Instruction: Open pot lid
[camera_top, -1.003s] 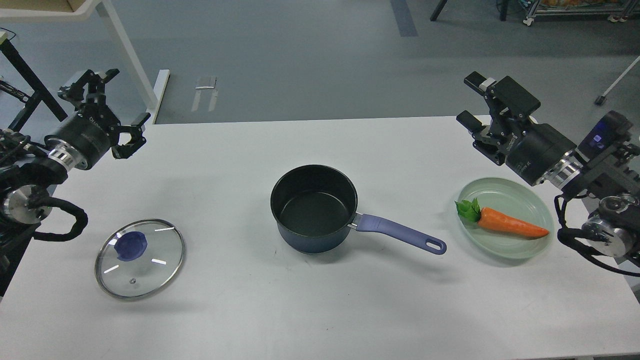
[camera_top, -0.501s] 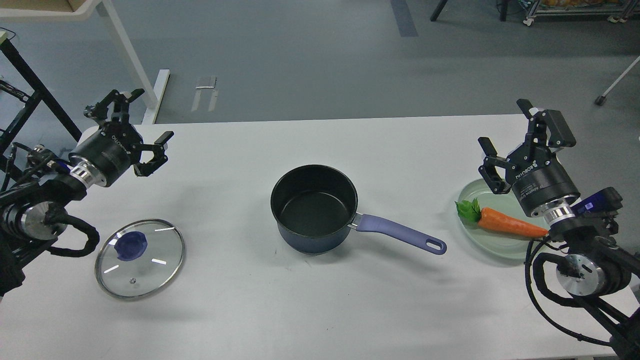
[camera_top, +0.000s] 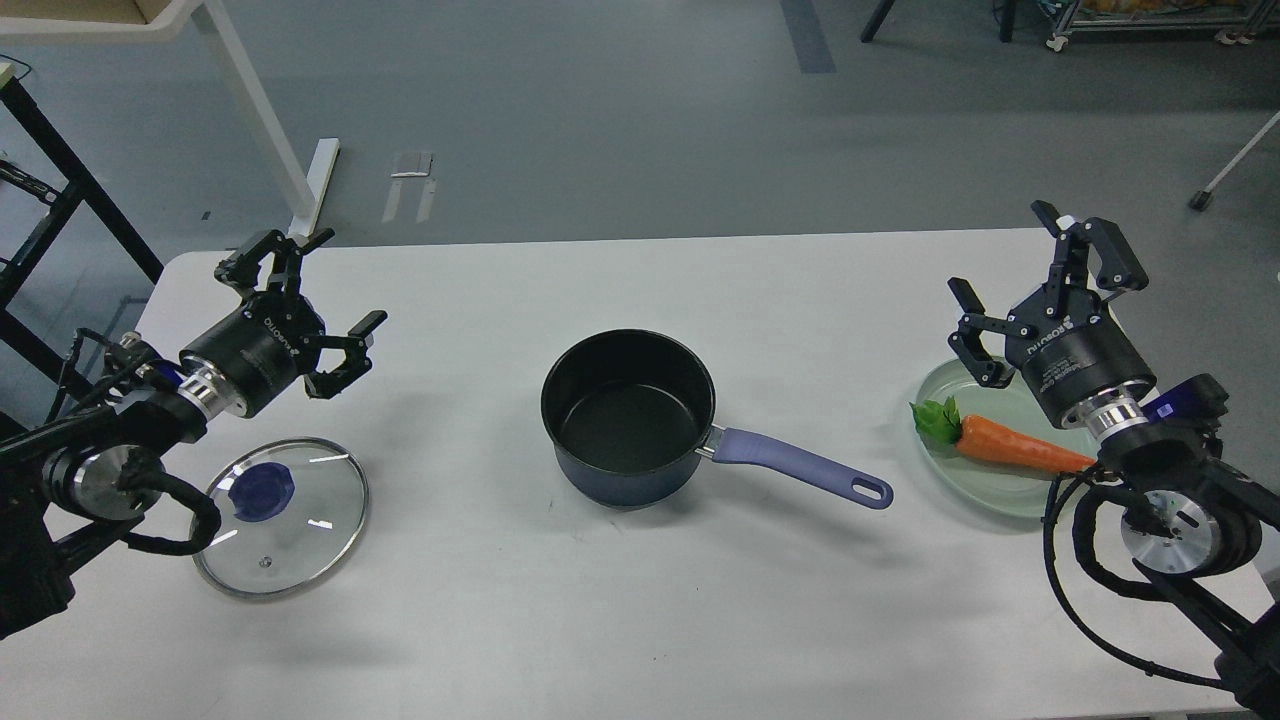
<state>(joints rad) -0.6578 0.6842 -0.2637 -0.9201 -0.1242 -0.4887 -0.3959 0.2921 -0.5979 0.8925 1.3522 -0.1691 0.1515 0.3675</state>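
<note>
The glass lid (camera_top: 280, 517) lies flat on the table (camera_top: 640, 620), left of the open pot (camera_top: 628, 416). Our left gripper (camera_top: 318, 310) (fingers spread, empty) hovers just beyond it, nearer than our right gripper (camera_top: 1030, 290), likewise spread.

**Colours on a white table**

A dark blue saucepan (camera_top: 628, 420) with a black interior and lavender handle (camera_top: 800, 467). A clear glass lid (camera_top: 280, 517), silver-rimmed, with a blue knob (camera_top: 260, 493). An orange carrot (camera_top: 1020, 449) with green leaves on a pale green plate (camera_top: 1000, 493).
</note>
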